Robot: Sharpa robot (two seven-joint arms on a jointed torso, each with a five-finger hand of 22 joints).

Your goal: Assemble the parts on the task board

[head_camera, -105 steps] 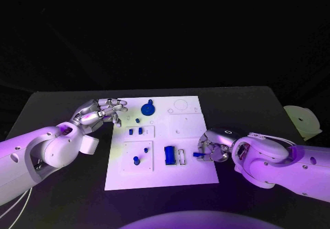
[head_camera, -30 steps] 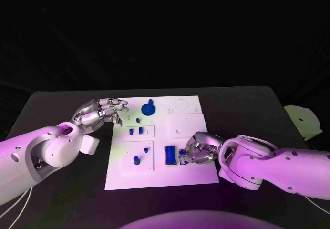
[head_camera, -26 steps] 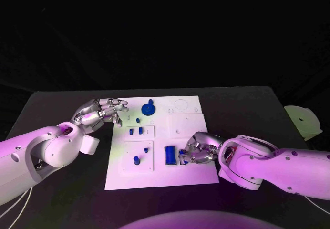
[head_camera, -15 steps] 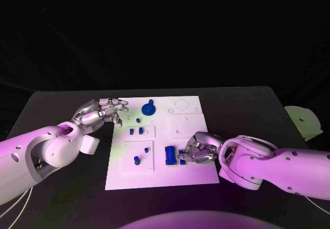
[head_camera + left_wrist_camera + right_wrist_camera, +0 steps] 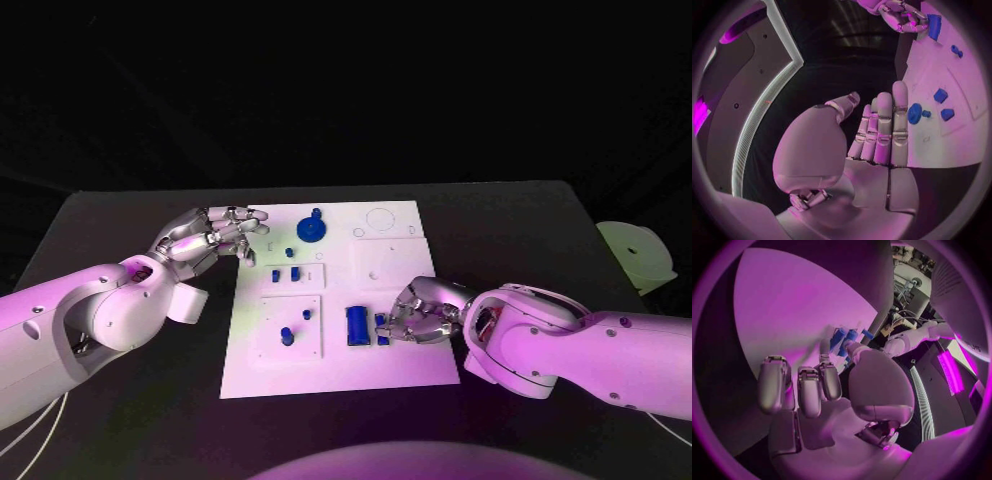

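— Pinching a small blue part (image 5: 382, 327), is the right hand (image 5: 418, 312) seen over the board (image 5: 339, 372)?
— Yes, beside the blue block (image 5: 355, 325). Nothing is held by the left hand (image 5: 211, 235); its fingers are loosely extended at the board's far-left edge.

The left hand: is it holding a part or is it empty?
Empty. The left hand is held above the task board's far left corner, fingers together and straight in the wrist view, nothing between them.

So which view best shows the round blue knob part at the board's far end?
The head view: the round blue knob part sits unobstructed on the task board. The left wrist view shows it partly behind the left hand's fingers. I can't find it in the right wrist view.
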